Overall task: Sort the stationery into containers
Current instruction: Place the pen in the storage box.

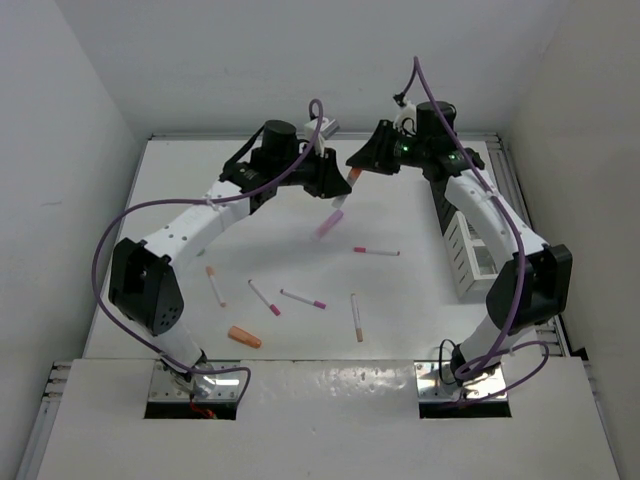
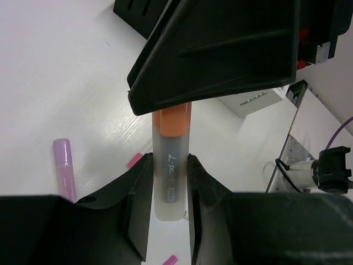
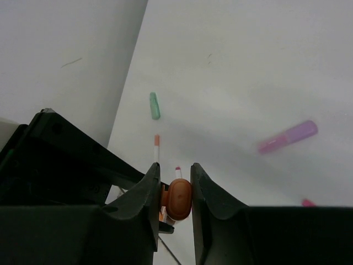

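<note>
Left gripper (image 2: 168, 165) is clamped across the frosted barrel of the orange-capped marker (image 2: 170, 190), which is in mid-air and sticks straight out past its fingertips. Right gripper (image 3: 175, 179) has both jaws pressed on the orange cap (image 3: 179, 200) at the far end. The marker looks light, rigid and slick. The cap may pull off, so I'd hold the barrel instead.

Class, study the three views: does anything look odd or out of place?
One orange-capped marker is clamped by both tools at once: left tool on its barrel, right tool on its cap.
</note>
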Controlling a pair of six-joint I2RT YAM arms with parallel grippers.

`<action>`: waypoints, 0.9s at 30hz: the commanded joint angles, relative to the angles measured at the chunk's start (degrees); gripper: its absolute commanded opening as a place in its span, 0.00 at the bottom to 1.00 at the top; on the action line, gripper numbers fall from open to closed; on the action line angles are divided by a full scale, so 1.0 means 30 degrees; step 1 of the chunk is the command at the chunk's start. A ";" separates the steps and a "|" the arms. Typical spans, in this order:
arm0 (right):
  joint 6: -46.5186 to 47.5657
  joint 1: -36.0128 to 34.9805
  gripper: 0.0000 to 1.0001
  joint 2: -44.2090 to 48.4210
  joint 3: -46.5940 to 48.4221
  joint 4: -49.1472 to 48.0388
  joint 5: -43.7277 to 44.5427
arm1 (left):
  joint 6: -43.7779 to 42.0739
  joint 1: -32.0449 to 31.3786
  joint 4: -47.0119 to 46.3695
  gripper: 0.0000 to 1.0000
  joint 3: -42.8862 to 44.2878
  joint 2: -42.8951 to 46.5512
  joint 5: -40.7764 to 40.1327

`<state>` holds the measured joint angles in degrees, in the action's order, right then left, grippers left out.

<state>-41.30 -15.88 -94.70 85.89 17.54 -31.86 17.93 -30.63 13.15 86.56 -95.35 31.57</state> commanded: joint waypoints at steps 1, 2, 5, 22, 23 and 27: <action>0.0552 -0.0069 0.00 0.0888 -0.0559 -0.0135 -0.0719 | -0.0323 -0.0043 -0.0339 0.10 0.0560 0.0788 -0.0797; 0.0669 -0.0010 0.00 0.1065 -0.0766 -0.0076 -0.0690 | -0.0353 -0.0014 -0.0368 0.10 0.0559 0.0788 -0.0827; 0.0963 0.0136 0.00 0.1652 -0.1411 0.0071 -0.0632 | -0.0266 -0.0013 -0.0398 0.14 0.0530 0.0671 -0.0914; 1.3616 0.9129 0.00 1.2166 -0.6096 0.6191 0.5456 | -0.3048 0.2916 0.2590 1.00 0.0032 0.1639 -0.5104; 1.4374 0.9421 0.00 1.2664 -0.6506 0.6484 0.5637 | -0.2990 0.2945 0.2648 1.00 0.0061 0.1550 -0.5162; 1.5787 1.0826 0.00 1.5006 -0.9319 0.5961 0.5931 | -0.2200 0.2858 0.2328 1.00 0.0062 0.0965 -0.4286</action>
<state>-1.74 14.37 -51.31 62.08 34.15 -17.52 10.79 -21.54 20.60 84.58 -91.74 17.72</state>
